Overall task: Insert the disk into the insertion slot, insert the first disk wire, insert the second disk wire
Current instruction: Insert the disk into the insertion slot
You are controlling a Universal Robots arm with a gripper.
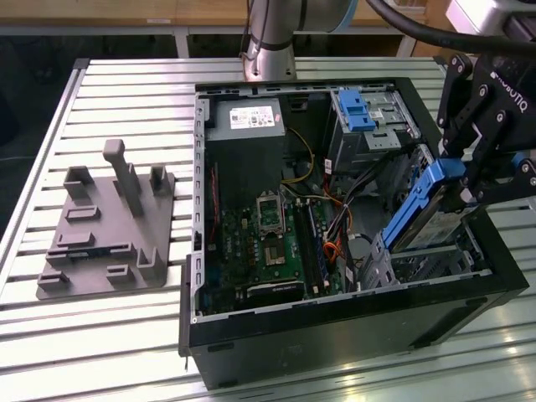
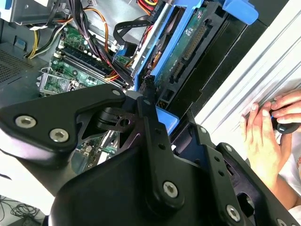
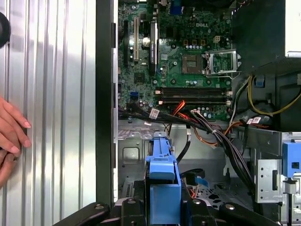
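Gripper (image 1: 459,180) was clamped on the disk (image 1: 419,213), holding it tilted right at the insertion slot (image 1: 419,255), not seated in it yet.

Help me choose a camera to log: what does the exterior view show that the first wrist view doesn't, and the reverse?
Exterior view: the grey fixture plate and the arm's base. First wrist view: a person's hand on the slatted table. Both: the gripper shut on the disk, plus the motherboard inside the open case.
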